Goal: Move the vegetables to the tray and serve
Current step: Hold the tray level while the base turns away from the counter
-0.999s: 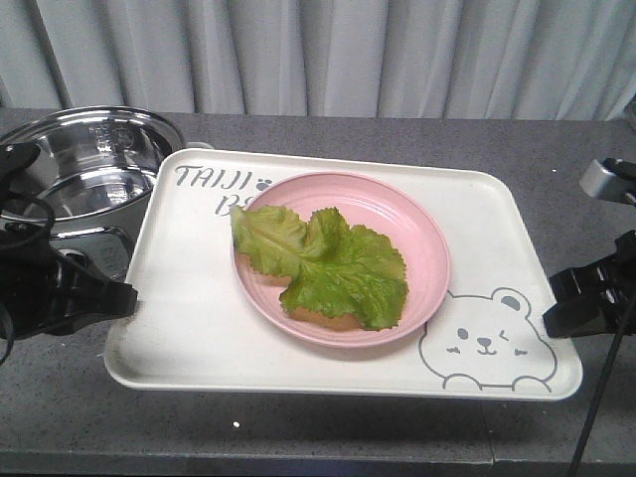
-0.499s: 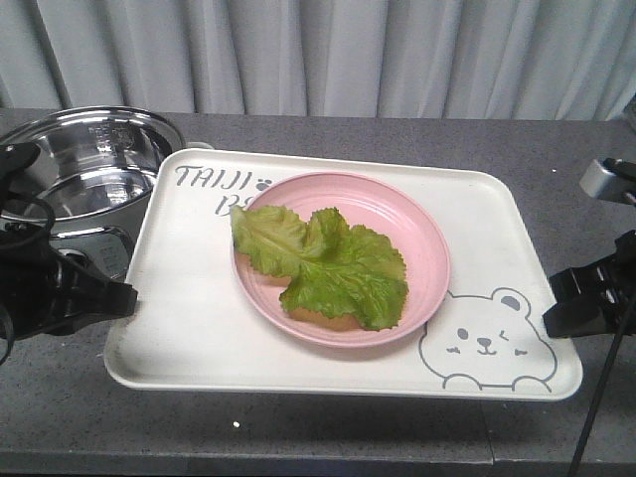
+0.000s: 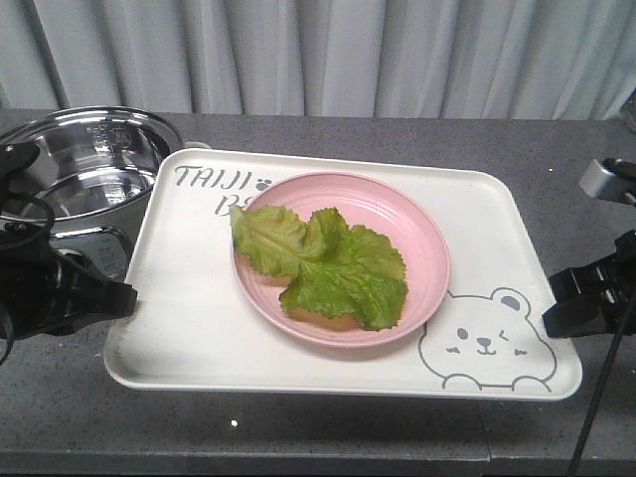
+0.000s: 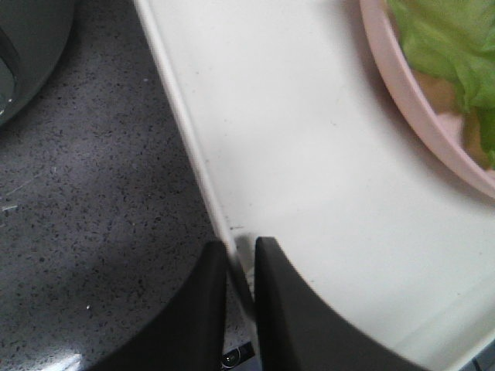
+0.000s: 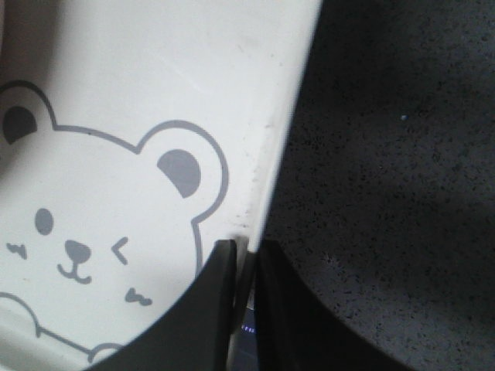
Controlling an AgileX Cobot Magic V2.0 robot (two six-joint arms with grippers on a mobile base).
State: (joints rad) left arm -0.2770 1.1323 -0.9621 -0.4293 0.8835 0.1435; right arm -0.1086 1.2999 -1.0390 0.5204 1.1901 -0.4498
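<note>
Nearest me, the front rim of the cream tray (image 3: 189, 313) casts a dark shadow on the grey speckled counter (image 3: 348, 129). It hangs clear of the counter.

The left gripper (image 3: 117, 296) is clamped on the tray's left rim. The left wrist view shows its two black fingers (image 4: 205, 286) pinching the lip, one outside and one inside. The right gripper (image 3: 556, 308) bites the right rim the same way beside the winking bear drawing (image 3: 487, 343). Its arm is cut off at the picture's edge, and from the front both grippers are little more than black shapes.

In the middle of the tray stands a round pink plate (image 3: 417, 238) holding the lettuce leaves (image 3: 328, 263), crinkled and overlapping, so their number is hard to tell. The plate hides the end of the grey lettering (image 3: 214, 179).

Behind the left gripper a steel pot (image 3: 89, 169) sits just beside the tray's far left corner, its left side cropped. A pale curtain (image 3: 318, 50) closes the back.
</note>
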